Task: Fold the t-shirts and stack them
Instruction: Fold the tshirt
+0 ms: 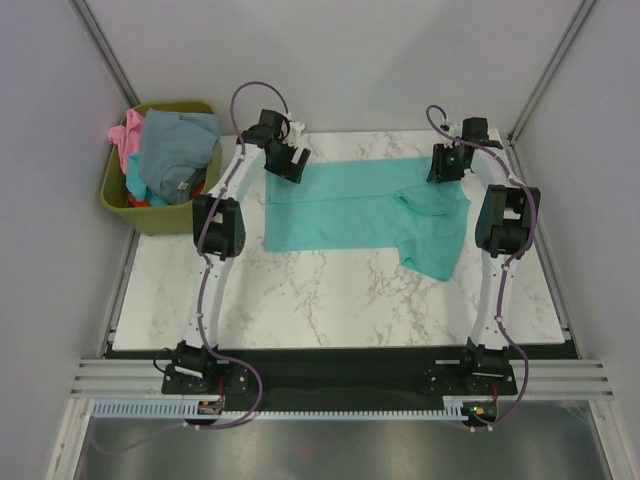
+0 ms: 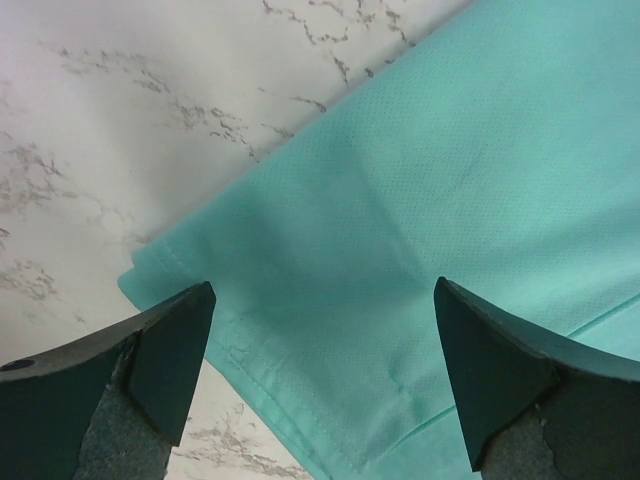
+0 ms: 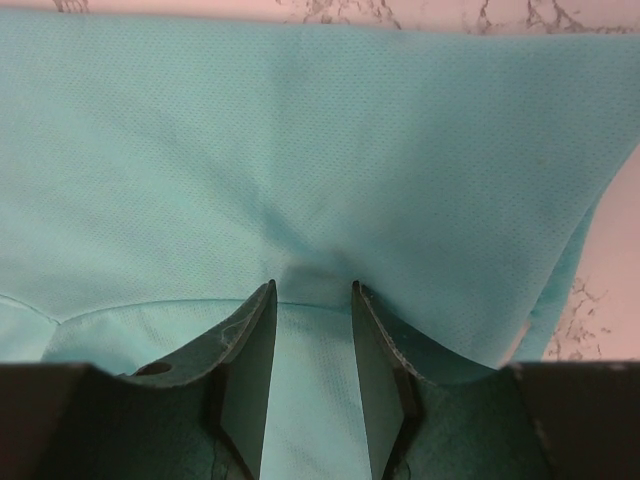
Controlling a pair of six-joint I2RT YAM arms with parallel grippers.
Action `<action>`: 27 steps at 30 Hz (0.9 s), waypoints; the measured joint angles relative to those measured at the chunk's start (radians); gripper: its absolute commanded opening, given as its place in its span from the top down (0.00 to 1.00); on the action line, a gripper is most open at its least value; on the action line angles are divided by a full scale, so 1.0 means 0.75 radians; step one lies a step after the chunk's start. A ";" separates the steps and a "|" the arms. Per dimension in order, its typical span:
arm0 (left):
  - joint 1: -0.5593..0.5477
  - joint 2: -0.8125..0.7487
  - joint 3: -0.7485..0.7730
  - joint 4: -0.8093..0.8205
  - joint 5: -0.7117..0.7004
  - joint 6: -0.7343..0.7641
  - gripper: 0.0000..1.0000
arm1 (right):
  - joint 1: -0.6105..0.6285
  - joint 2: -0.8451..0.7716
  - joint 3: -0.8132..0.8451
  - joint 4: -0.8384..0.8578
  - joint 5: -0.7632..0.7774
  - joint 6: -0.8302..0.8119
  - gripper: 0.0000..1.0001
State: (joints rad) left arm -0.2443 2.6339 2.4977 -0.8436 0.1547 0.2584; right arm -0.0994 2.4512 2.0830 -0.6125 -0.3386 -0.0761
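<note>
Left gripper (image 2: 322,300): wide open, holding nothing, over the shirt's far-left corner.
Right gripper (image 3: 312,288): half closed, with a pucker of the shirt lying loose between its tips.
Table (image 1: 330,300): white marble top; the near half is bare stone.
Teal t-shirt (image 1: 350,205): lies flat on the far half of the table. Its long side runs left to right along the far edge. The straight stitched edge faces the left edge. A loose flap at the right end points at the near-right corner.
Green bin (image 1: 160,216): on the far-left corner of the table.
In the bin: a grey-blue shirt (image 1: 175,150) on top, a pink shirt (image 1: 124,135) behind it, and a bit of red-orange cloth (image 1: 136,203) low down.
</note>
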 measured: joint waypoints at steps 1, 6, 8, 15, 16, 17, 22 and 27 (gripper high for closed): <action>-0.002 -0.004 0.004 0.011 -0.001 -0.003 0.00 | 0.000 -0.002 0.000 -0.001 -0.003 -0.007 0.53; -0.016 -0.142 -0.039 0.019 0.003 -0.034 0.00 | -0.004 -0.103 -0.078 -0.018 -0.008 -0.077 0.49; -0.019 -0.278 -0.126 0.044 0.010 -0.046 0.00 | -0.004 -0.224 -0.168 -0.017 -0.016 -0.129 0.48; -0.020 -0.868 -0.634 0.117 0.044 -0.106 0.01 | -0.005 -0.865 -0.664 0.061 -0.034 -0.431 0.48; -0.020 -0.921 -0.706 0.124 0.051 -0.123 0.02 | -0.005 -0.964 -0.762 0.076 -0.034 -0.487 0.48; -0.020 -0.965 -0.781 0.132 0.055 -0.138 0.03 | -0.005 -1.056 -0.853 0.074 -0.030 -0.541 0.48; -0.020 -1.048 -1.109 0.117 0.089 -0.184 0.06 | -0.004 -1.374 -1.285 0.051 0.000 -0.807 0.50; -0.020 -1.103 -1.336 0.085 0.101 -0.204 0.08 | -0.004 -1.594 -1.564 -0.041 0.029 -1.006 0.53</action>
State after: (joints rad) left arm -0.2596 1.8069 1.4960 -0.7799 0.2302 0.1051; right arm -0.1020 1.2560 0.9104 -0.6430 -0.3168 -0.8307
